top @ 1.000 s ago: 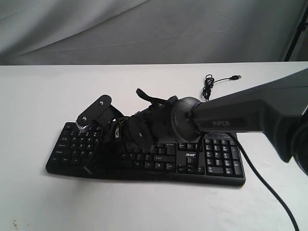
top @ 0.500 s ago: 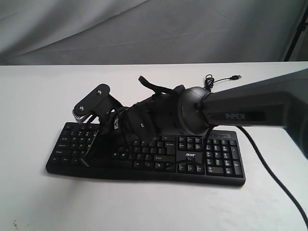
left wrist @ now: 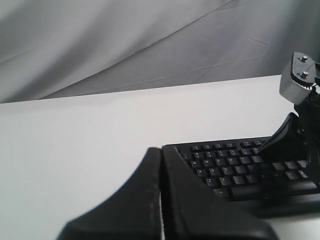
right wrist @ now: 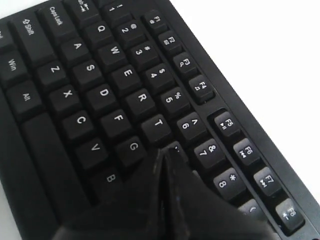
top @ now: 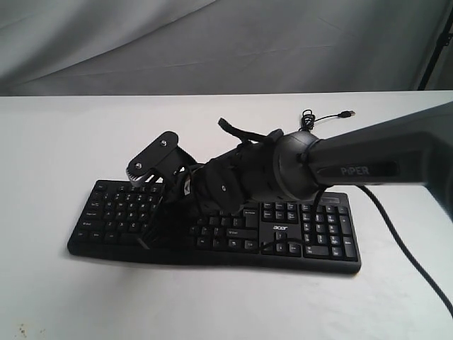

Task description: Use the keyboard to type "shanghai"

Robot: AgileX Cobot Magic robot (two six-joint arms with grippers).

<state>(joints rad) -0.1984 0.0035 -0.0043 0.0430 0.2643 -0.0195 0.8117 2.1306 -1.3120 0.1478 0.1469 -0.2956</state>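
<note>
Right, the white table [top: 56, 142] carries the keyboard [top: 322, 230], long axis running left-right across the exterior view; the right arm [top: 368, 156] reaches over onto its letter block, so that arm is nearer. The right gripper [right wrist: 162, 159] has its fingers pressed together into one point, tip just beside G [right wrist: 133, 146] and T [right wrist: 158, 123], keys directly below; the left gripper [left wrist: 161, 160], also pinched together, hangs short of the keyboard's end.

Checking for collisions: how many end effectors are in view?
2. The right end effector is over the keyboard's letter keys; the left end effector is off the keyboard, above the table.
</note>
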